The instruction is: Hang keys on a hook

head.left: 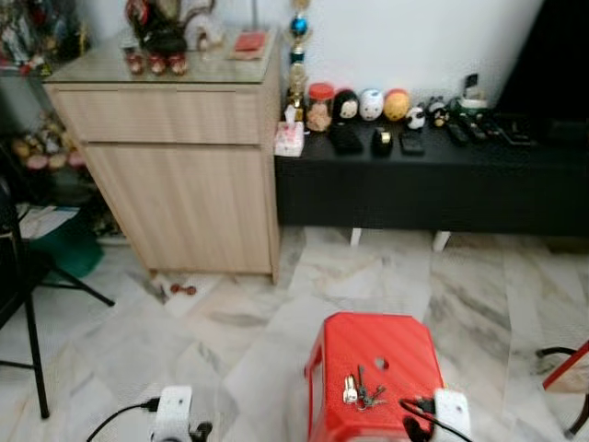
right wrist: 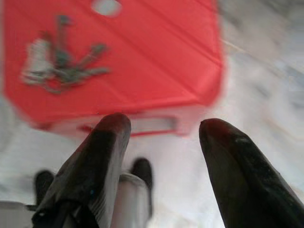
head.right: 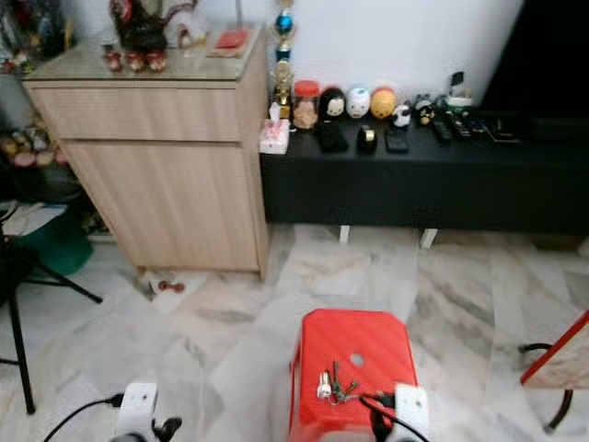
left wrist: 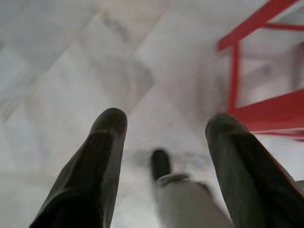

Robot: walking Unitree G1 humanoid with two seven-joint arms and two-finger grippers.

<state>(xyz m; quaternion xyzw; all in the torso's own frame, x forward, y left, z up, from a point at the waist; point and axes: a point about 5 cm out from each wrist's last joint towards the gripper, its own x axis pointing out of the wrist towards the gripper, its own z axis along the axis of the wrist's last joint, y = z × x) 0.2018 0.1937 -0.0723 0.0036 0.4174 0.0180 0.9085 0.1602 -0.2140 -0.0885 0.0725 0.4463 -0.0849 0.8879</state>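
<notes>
A bunch of keys (head.left: 362, 391) with a pale fob lies on top of a red plastic stool (head.left: 368, 350) just in front of me. The right wrist view shows the keys (right wrist: 59, 66) blurred on the stool's top (right wrist: 142, 57), beyond my right gripper (right wrist: 159, 137), which is open and empty, short of the stool's edge. My right wrist (head.left: 449, 410) sits at the stool's near right corner. My left gripper (left wrist: 164, 135) is open over the marble floor, with the stool's red legs (left wrist: 256, 71) to one side. No hook can be made out.
A wooden cabinet (head.left: 175, 157) stands at the back left with ornaments on top. A long black low bench (head.left: 433, 180) along the wall carries jars, figurines and remotes. A black chair leg (head.left: 32, 341) is at the left, and a red-edged object (head.left: 566, 368) at the right.
</notes>
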